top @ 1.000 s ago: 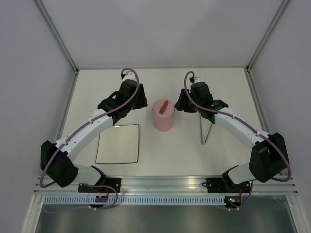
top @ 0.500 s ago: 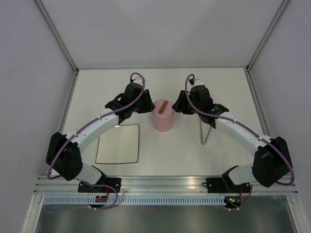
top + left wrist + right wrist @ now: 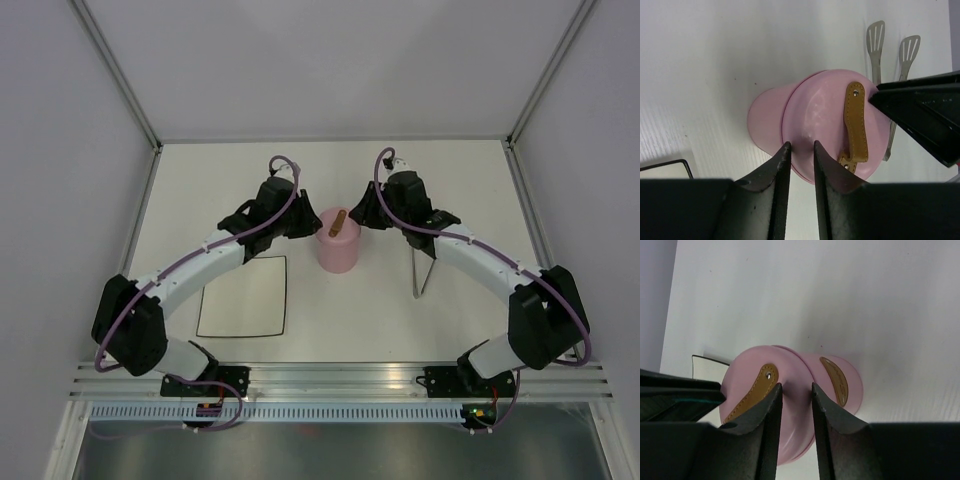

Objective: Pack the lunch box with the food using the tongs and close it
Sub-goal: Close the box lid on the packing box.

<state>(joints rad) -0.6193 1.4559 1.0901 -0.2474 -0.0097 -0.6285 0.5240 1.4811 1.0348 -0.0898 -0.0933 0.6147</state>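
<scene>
The pink lunch box [image 3: 338,255] stands mid-table with its lid [image 3: 338,228] on, the brown strip handle [image 3: 856,122] across the top. My left gripper [image 3: 308,224] is at the lid's left edge and my right gripper [image 3: 365,218] at its right edge. In the left wrist view the left gripper [image 3: 801,145] is open by a narrow gap, its tips over the lid [image 3: 822,112], nothing between them. The right gripper [image 3: 796,386] stands the same way over the lid [image 3: 795,367]. The silver tongs [image 3: 421,275] lie to the right. The food is out of view.
A flat white square plate [image 3: 243,295] lies left of the lunch box, near the left arm. The tongs' slotted ends [image 3: 875,40] lie to the right of the box. Grey walls close the table at the back and both sides.
Both grippers have moved inward from either side until they meet the lid's edges. Their jaws have narrowed. The lunch box has not moved.
</scene>
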